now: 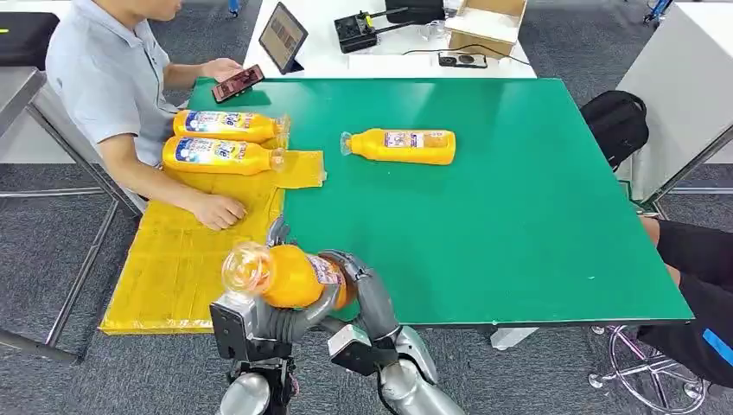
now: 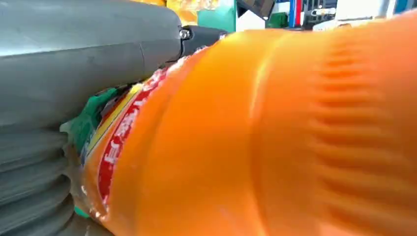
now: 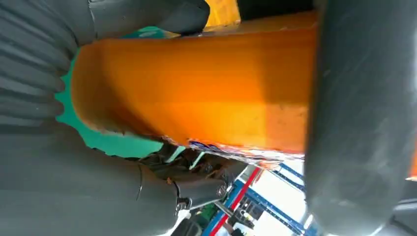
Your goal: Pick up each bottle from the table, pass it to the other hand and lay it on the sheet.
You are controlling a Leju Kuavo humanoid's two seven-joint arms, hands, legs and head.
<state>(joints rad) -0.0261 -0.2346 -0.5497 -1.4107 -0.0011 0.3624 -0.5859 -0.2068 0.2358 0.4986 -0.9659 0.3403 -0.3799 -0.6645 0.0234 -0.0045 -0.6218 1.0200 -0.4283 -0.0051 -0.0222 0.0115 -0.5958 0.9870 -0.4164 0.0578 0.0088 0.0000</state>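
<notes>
An orange juice bottle (image 1: 290, 275) hangs over the table's front edge, its clear end toward me. My left hand (image 1: 290, 322) cups it from below, and in the left wrist view the thumb (image 2: 88, 49) lies along the bottle (image 2: 275, 137). My right hand (image 1: 363, 290) wraps the labelled end; in the right wrist view its thumb (image 3: 359, 123) crosses the bottle (image 3: 196, 88). Two more bottles (image 1: 226, 125) (image 1: 220, 152) lie on the yellow sheet (image 1: 173, 277). A third bottle (image 1: 406, 145) lies on the green table (image 1: 501, 233).
A person sits at the table's left side with one hand (image 1: 218, 210) resting on the sheet and a phone (image 1: 238, 83) in the other. A black backpack (image 1: 615, 121) stands by the far right. Another person's legs (image 1: 691, 285) are at the right edge.
</notes>
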